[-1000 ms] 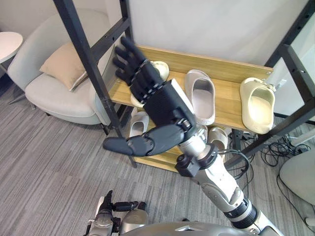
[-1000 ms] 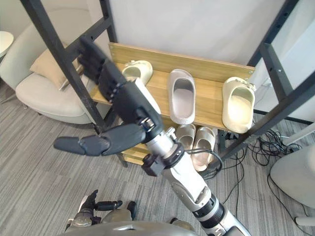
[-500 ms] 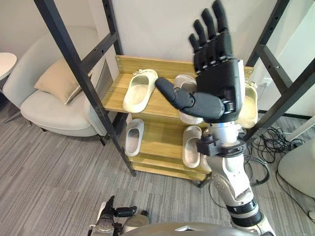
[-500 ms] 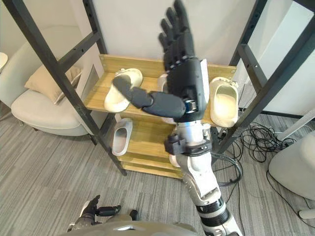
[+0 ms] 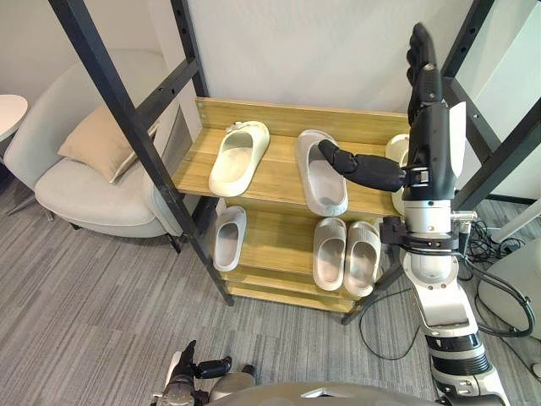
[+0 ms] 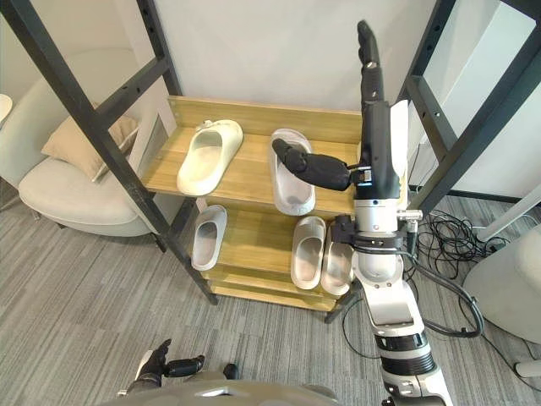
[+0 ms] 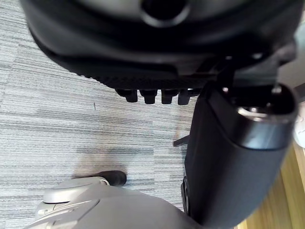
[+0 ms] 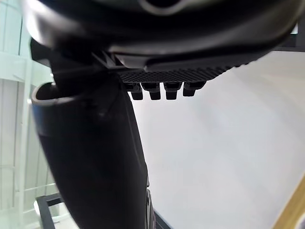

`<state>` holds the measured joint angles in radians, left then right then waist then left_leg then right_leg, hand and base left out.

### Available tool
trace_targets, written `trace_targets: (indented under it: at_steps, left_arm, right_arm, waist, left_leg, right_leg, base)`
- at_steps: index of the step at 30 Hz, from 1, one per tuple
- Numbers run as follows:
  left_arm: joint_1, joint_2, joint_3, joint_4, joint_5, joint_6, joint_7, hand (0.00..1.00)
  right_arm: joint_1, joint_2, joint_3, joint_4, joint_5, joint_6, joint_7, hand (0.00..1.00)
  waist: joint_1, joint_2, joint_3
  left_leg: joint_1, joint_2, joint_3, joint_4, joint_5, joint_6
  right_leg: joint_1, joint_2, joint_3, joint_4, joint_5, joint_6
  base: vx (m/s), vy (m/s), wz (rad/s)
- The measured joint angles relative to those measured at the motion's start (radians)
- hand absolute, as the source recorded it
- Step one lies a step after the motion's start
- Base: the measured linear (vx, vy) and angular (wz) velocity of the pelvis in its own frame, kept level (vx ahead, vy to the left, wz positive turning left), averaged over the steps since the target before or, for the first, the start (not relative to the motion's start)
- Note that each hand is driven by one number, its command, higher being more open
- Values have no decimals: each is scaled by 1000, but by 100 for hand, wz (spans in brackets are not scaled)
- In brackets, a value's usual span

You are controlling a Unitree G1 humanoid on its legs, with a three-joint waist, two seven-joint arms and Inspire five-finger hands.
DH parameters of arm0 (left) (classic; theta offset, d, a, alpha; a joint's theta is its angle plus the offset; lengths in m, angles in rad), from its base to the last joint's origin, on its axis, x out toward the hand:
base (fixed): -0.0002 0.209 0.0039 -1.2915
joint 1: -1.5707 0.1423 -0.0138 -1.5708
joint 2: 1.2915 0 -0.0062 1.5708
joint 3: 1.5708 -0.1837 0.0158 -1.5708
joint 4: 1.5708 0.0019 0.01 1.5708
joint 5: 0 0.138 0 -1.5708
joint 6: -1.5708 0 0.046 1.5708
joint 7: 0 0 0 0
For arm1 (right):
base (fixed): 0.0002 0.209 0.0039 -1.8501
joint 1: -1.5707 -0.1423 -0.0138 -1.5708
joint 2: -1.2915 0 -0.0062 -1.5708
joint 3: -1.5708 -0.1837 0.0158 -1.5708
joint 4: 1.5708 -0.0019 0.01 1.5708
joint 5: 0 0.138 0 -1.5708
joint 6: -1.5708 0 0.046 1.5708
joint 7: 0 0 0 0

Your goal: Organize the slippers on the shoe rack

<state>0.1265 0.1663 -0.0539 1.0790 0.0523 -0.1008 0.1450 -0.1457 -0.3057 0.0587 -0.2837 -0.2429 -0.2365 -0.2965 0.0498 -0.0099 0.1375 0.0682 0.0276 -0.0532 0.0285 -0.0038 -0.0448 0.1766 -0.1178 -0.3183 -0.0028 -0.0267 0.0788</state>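
A wooden shoe rack (image 5: 279,114) with a black frame stands before me. Its upper shelf holds a cream slipper (image 5: 238,157), a pale grey slipper (image 5: 319,176) and a second cream slipper (image 5: 396,150), mostly hidden behind my right hand. On the lower shelf lie a single grey slipper (image 5: 226,239) and a pair of grey slippers (image 5: 345,254). My right hand (image 5: 431,135) is raised edge-on at the rack's right side, open, fingers straight up, thumb pointing left, holding nothing. My left hand (image 5: 190,374) hangs low over the floor, open and empty.
A grey armchair (image 5: 76,182) with a beige cushion (image 5: 95,138) stands left of the rack. A white round table (image 5: 13,108) sits at the far left. Cables (image 5: 494,254) lie on the carpet to the right, beside a pale seat (image 5: 522,292).
My right hand has swung from left of the rack across its front to the right side, turning edge-on and uncovering the slippers. The camera has also shifted.
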Motion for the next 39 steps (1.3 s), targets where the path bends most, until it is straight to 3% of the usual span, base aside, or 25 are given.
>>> trace_targets:
  at_steps: [14,27,39]
  left_arm:
    - [1,3,0,-3,-2,0,-3,100]
    - [1,7,0,-12,-5,0,-6,100]
    - [0,16,0,-24,-23,-7,-22,100]
  right_arm:
    - [-23,-91,11,282,-70,105,0,100]
    - [-160,-98,31,396,-66,107,-2,100]
    - [-334,-141,177,543,32,104,54,100]
  waist:
    - [0,-7,0]
    - [-1,-14,11]
    - [8,-26,29]
  left_leg:
    - [-20,-2,12,-1,-6,6]
    - [-32,-2,17,-1,-8,7]
    - [-36,-1,17,-4,-8,7]
  right_leg:
    - [-21,2,15,-21,8,3]
    - [-34,2,23,-27,13,3]
    - [-34,5,22,-39,19,2]
  base:
    - [10,3,-2]
    - [2,1,-1]
    - [0,0,0]
